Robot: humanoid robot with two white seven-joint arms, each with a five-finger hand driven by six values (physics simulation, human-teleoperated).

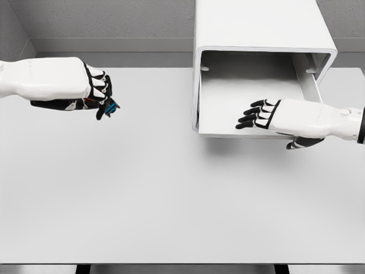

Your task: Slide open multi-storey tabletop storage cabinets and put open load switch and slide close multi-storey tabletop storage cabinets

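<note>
Load switch (110, 106): small blue-and-red part, clamped in your left robot hand (94, 91) at 9 o'clock, held off the worktop (171, 205). Only a sliver of it shows past the fingertips, so I can't tell how secure the grip is. It looks like a shallow pinch to me.

Risks as I read them:
- Switch slips out on the carry toward 2 o'clock if you move fast; little of it seems to sit inside the grasp.
- Right robot hand (256, 114) sits over the pulled-out drawer (239, 100), fingers half curled and holding nothing, right in the drop zone. Bring the left across now and the two hands collide. Clear the right first.
- Low approach catches the drawer's front lip (228, 132); a knock could shove the drawer or the cabinet (256, 25).
- Release too high and the part bounces out of the shallow tray.

Surface: plain light-grey worktop, smooth, nothing else on it that I can see. White cabinet stands at 1 o'clock against the back edge. Grey walls behind, corner at 11 o'clock. Dark supports show under the near edge at 6 o'clock.
</note>
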